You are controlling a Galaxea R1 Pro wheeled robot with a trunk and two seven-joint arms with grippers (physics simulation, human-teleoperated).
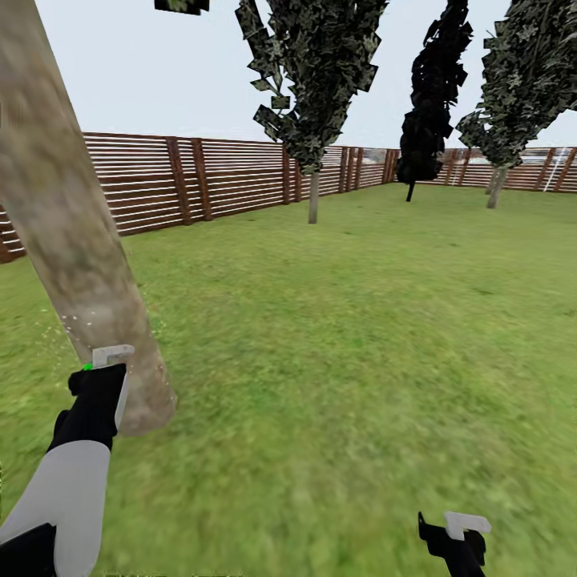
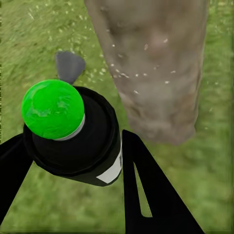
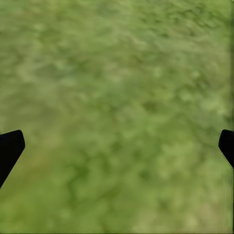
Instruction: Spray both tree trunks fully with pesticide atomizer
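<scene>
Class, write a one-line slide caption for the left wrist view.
Left gripper holds the green-tipped atomizer beside a speckled tree trunk.

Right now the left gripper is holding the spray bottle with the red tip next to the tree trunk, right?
Not quite: the tip is green, not red. The left wrist view shows the left gripper shut on the spray bottle, its round tip bright green, next to the tree trunk.
</scene>
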